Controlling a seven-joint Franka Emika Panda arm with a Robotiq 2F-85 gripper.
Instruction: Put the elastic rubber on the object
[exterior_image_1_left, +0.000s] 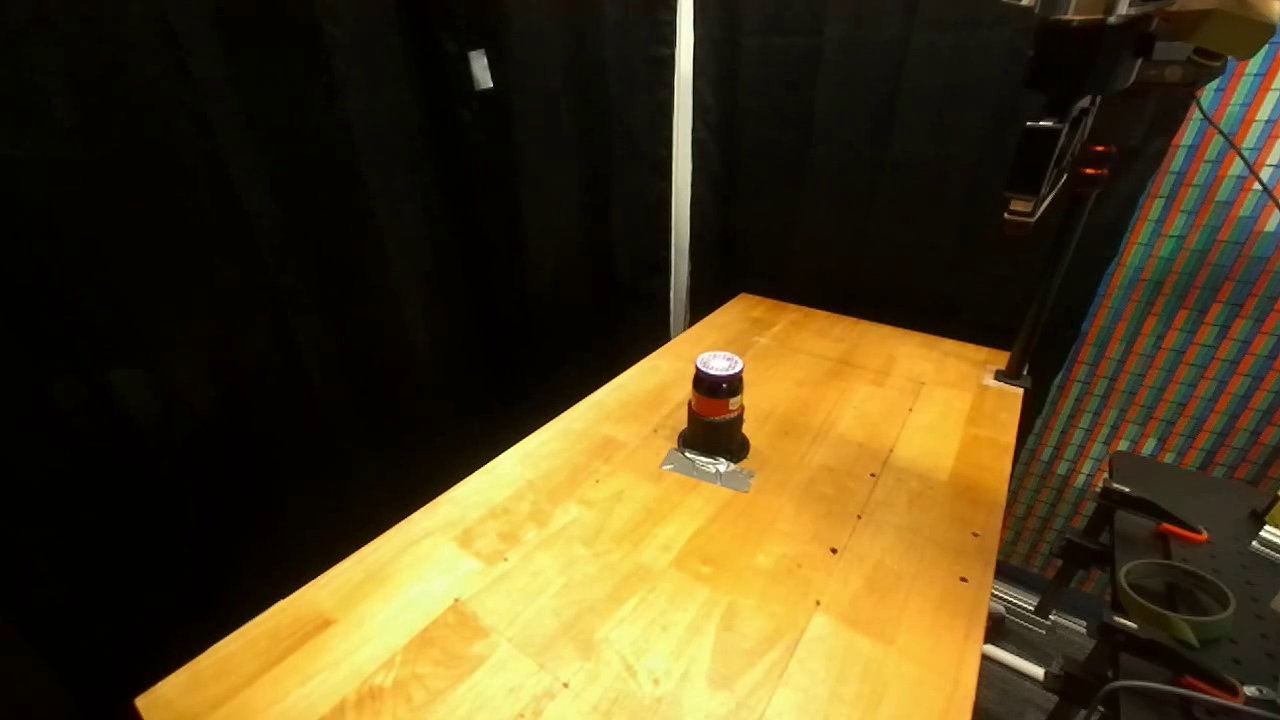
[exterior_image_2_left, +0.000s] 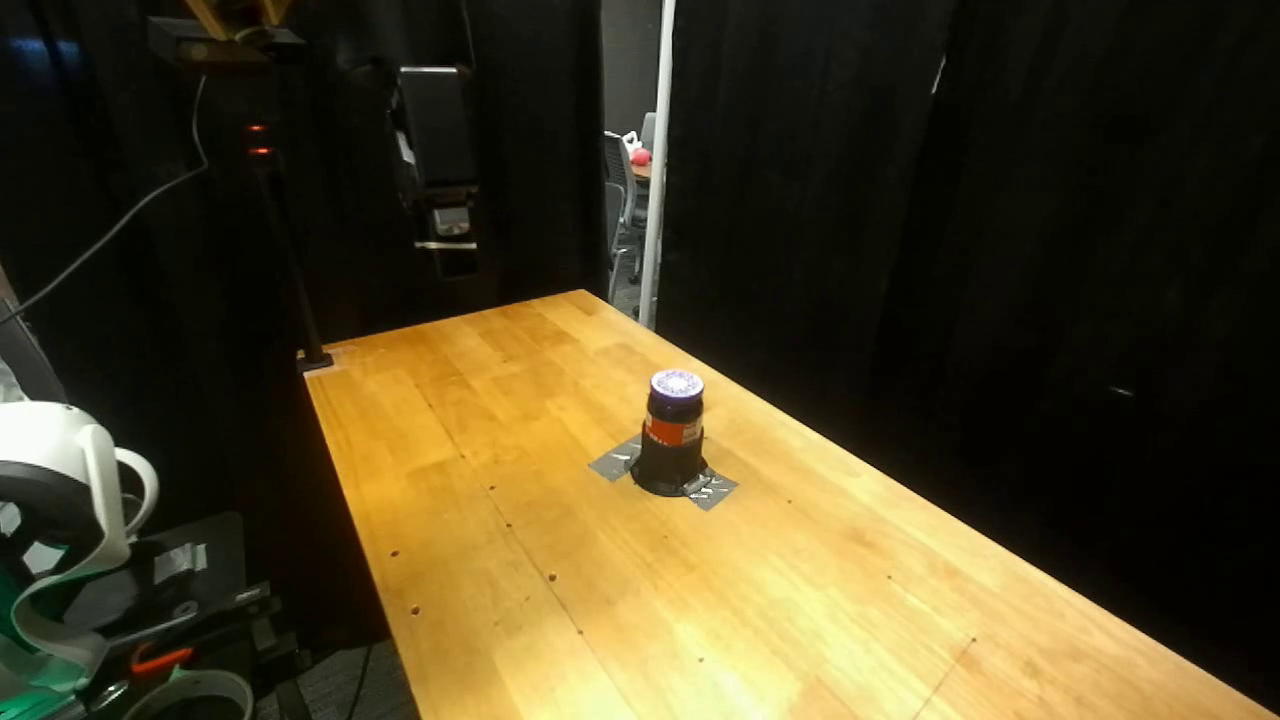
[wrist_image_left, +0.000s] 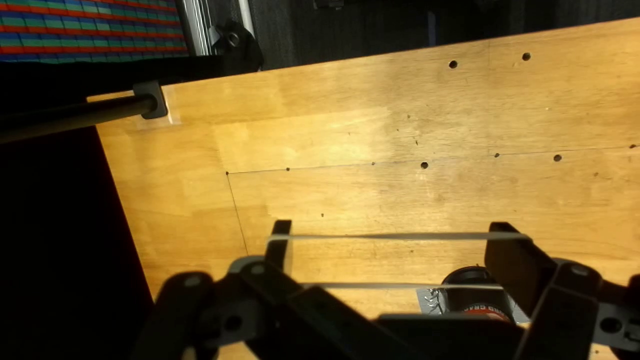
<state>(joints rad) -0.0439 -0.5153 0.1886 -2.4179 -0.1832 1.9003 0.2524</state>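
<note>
The object is an upright dark cylinder with an orange-red band and a pale patterned top, standing on the table in both exterior views (exterior_image_1_left: 716, 405) (exterior_image_2_left: 673, 432). In the wrist view, part of its dark lower body and red label (wrist_image_left: 472, 299) shows at the lower right, partly hidden by the gripper. My gripper (wrist_image_left: 392, 228) is open, seen in all three views. A pale elastic rubber (wrist_image_left: 390, 236) is stretched around its two fingers, with both strands spanning the gap. The near strand crosses in front of the object's base in that view. The rubber is apart from the object in depth as far as I can tell.
Grey tape (exterior_image_1_left: 704, 470) holds the object's dark round base to the wooden table (exterior_image_1_left: 600, 570). A black pole (wrist_image_left: 150, 100) stands at a table corner. A side cart with a tape roll (exterior_image_1_left: 1176, 600) is beside the table. Black curtains surround it.
</note>
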